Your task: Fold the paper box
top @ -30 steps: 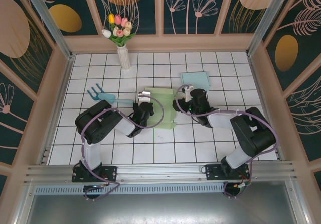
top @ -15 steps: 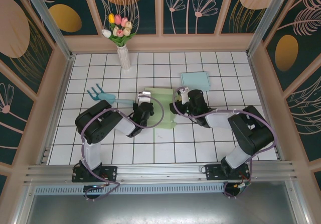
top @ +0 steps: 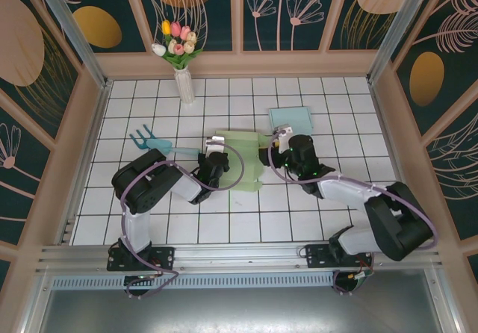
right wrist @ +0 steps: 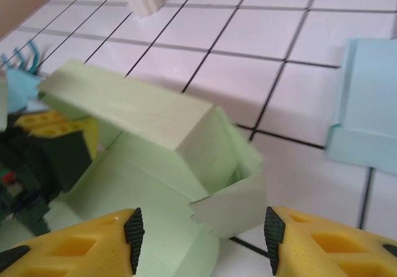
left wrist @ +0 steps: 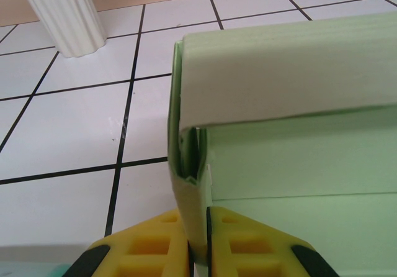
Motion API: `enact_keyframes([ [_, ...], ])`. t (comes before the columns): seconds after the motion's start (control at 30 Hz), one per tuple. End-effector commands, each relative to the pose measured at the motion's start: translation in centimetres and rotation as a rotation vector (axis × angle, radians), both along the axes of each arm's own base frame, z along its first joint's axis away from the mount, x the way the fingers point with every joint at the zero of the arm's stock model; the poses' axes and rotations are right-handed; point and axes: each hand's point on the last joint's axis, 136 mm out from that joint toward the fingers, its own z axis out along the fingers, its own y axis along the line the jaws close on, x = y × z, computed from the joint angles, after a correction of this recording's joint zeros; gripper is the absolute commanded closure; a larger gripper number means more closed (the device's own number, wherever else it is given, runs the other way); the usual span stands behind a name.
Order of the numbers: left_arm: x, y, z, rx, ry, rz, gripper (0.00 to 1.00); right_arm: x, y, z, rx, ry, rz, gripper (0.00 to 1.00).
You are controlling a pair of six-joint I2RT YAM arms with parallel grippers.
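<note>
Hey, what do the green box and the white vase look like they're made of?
Green box: probably thin matte paperboard; it holds sharp creases and its flap edges are thin. White vase: smooth, fluted, with a faint sheen, so ceramic or plastic; the look leaves that open.

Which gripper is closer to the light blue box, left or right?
Right. The right gripper hangs open just on the near side of the light blue box; the left gripper is shut on the green paper box at its left wall, farther away.
</note>
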Motion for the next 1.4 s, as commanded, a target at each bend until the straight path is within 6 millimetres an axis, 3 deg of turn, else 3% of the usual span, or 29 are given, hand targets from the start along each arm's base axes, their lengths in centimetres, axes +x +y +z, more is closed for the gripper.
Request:
enact_keyframes([
  [0.0,-0.5,-0.2,-2.1,0.069,0.061,-0.032,0.86,0.4,-3.5,-1.1,-0.054,0.021,-0.189,0.41],
  [0.17,-0.6,-0.3,-2.1,0.067,0.061,-0.035,0.86,1.5,-5.6,-3.0,-0.096,0.04,-0.228,0.4],
  [0.23,-0.6,-0.2,-2.1,0.068,0.061,-0.035,0.86,2.1,-5.0,-4.0,-0.121,0.046,-0.177,0.4],
  [0.4,-0.6,-0.2,-2.2,0.07,0.062,-0.036,0.86,2.6,-1.3,-5.2,-0.151,-0.003,0.057,0.41],
  [0.5,-0.5,-0.2,-2.1,0.069,0.06,-0.035,0.86,3.6,-0.8,-5.9,-0.172,-0.011,0.079,0.44],
  [0.73,-0.6,-0.2,-2.2,0.072,0.062,-0.04,0.86,4.3,-0.9,-6.1,-0.141,-0.056,0.118,0.44],
  [1.07,-0.6,-0.3,-2.3,0.075,0.065,-0.043,0.86,3.9,1.1,-6.2,-0.144,-0.102,0.277,0.44],
  [1.37,-0.6,-0.3,-2.2,0.073,0.064,-0.043,0.86,2.8,2.6,-6.0,-0.146,-0.135,0.374,0.55],
])
